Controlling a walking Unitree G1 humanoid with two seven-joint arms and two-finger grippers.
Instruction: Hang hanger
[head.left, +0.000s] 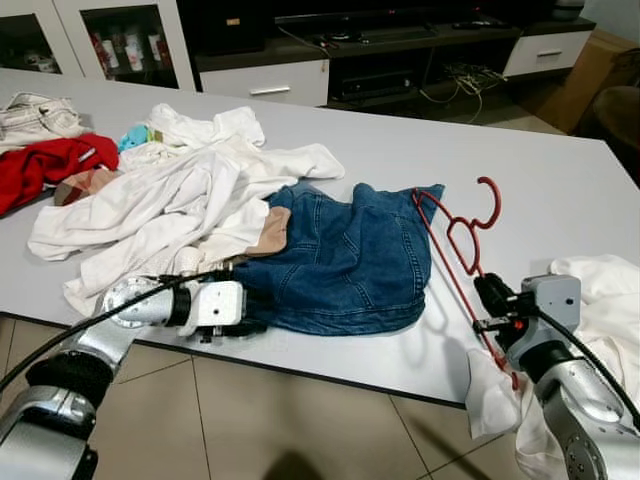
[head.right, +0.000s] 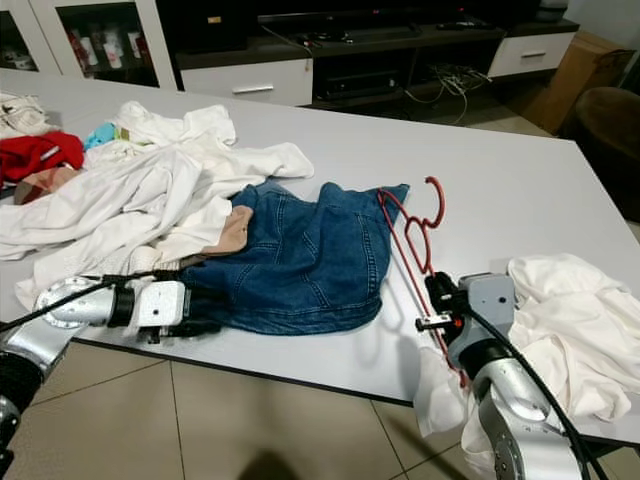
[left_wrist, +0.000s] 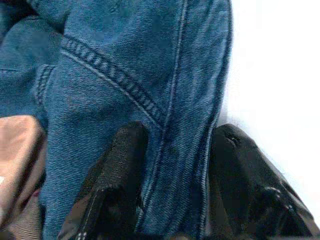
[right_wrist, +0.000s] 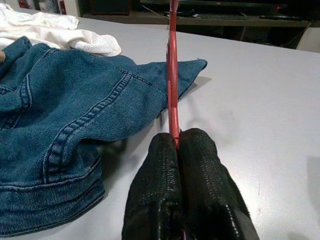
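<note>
At table edge, right gripper (right_wrist: 178, 142): fingers were clamped together on the shoulder of the red hanger (head.left: 462, 235), near the hook.
Left gripper (left_wrist: 175, 165): fingers were spread astride a fold of the denim jacket (head.left: 340, 255), touching cloth; grip not confirmed.
Hanger position: held above the grey table (head.left: 560, 180), one end by the jacket's corner.
Progress: hanger seized but not yet inserted; garment not yet on it, hanging remained.
Farther back: white laundry (head.left: 170, 195) was piled.

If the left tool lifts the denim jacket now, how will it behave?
The denim jacket lies rumpled, so it will probably hang limp and unfold. Its thick seams suggest it is fairly heavy. One corner lies under the red hanger held in the right tool, so it may drag it.
</note>
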